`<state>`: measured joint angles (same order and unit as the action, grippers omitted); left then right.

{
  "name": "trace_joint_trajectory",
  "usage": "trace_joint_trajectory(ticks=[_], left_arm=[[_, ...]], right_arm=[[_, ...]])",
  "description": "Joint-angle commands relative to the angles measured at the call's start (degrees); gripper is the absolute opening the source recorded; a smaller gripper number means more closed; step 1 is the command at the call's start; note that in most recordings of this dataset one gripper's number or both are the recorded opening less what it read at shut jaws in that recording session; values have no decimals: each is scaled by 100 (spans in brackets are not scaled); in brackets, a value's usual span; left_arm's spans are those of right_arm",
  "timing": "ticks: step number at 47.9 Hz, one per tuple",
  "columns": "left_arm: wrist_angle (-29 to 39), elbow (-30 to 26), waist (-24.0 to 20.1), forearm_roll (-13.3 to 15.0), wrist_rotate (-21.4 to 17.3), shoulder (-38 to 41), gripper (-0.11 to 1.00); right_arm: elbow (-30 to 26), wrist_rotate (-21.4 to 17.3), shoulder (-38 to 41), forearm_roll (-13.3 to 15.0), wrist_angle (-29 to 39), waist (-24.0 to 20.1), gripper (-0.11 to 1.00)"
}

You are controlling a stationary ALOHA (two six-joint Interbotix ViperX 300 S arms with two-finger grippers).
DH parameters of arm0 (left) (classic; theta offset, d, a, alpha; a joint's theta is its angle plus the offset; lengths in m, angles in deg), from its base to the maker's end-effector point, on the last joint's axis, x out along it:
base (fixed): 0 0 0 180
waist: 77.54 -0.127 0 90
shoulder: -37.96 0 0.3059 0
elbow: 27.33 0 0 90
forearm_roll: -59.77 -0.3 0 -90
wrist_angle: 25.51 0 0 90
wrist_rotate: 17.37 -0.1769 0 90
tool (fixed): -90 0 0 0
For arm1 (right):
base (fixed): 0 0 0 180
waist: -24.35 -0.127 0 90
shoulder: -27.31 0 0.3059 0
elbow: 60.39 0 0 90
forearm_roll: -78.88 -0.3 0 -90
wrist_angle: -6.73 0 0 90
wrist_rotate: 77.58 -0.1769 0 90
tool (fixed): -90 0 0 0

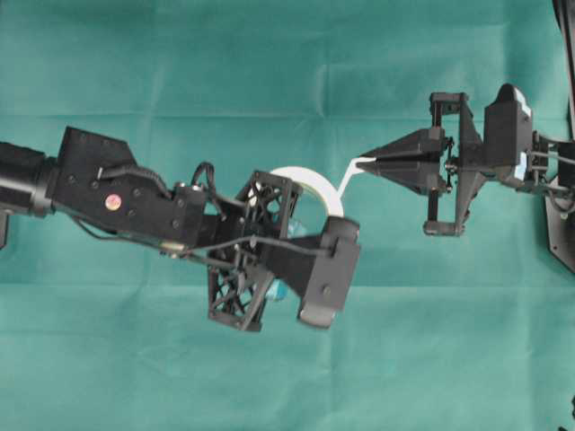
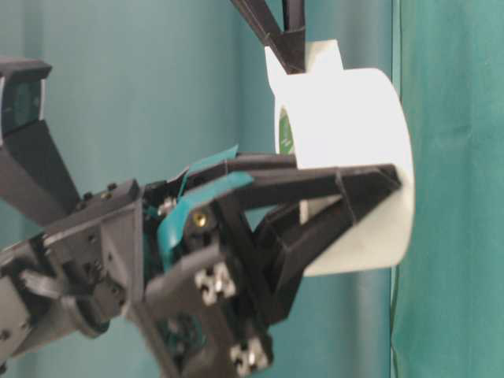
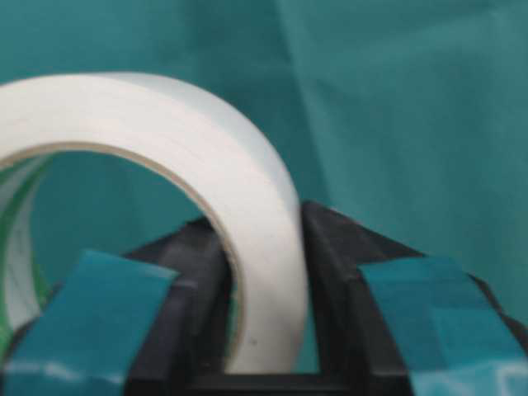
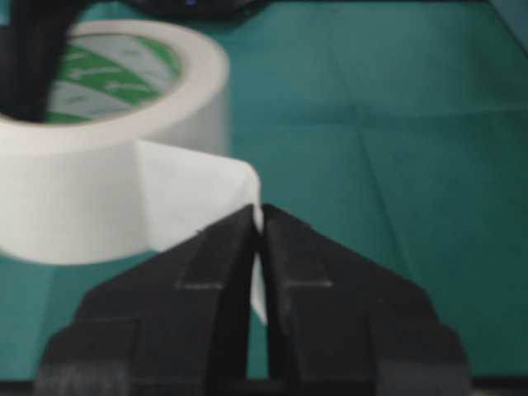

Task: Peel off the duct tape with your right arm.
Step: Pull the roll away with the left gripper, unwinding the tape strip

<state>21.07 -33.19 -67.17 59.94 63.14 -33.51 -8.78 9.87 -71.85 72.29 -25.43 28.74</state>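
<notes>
The left gripper (image 3: pixel 268 330), the one with teal strips, clamps the wall of the duct tape roll (image 1: pixel 310 184), one finger inside the core and one outside. Just off its tip, the right gripper (image 4: pixel 257 227) is pinched tight on the loose tab (image 1: pixel 355 169) pulled from the roll.

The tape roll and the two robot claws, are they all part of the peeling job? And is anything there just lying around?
Part of the job:
- duct tape, a white roll
- its loose tab, pinched in the right gripper
- left gripper, clamping the roll's wall

Just there:
- green cloth under everything; nothing else lies about
</notes>
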Motion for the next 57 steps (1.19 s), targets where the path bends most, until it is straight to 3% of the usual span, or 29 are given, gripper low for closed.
trace_joint_trajectory(ticks=[1,21,40,57], left_arm=[[-9,-141,360,44,-132,-290,22],[-79,-343,1160,62,-1433,-343,21],[-545,-308,1679,62,-2013,-712,20],[-1424,-44,1661,62,-2531,-1055,20]], right_arm=[[-44,9,-35,-26,-53,176,-9],[-62,18,-44,-18,-53,431,-9],[-35,9,-26,-18,-53,536,-9],[-18,-18,97,-18,-44,536,-9]])
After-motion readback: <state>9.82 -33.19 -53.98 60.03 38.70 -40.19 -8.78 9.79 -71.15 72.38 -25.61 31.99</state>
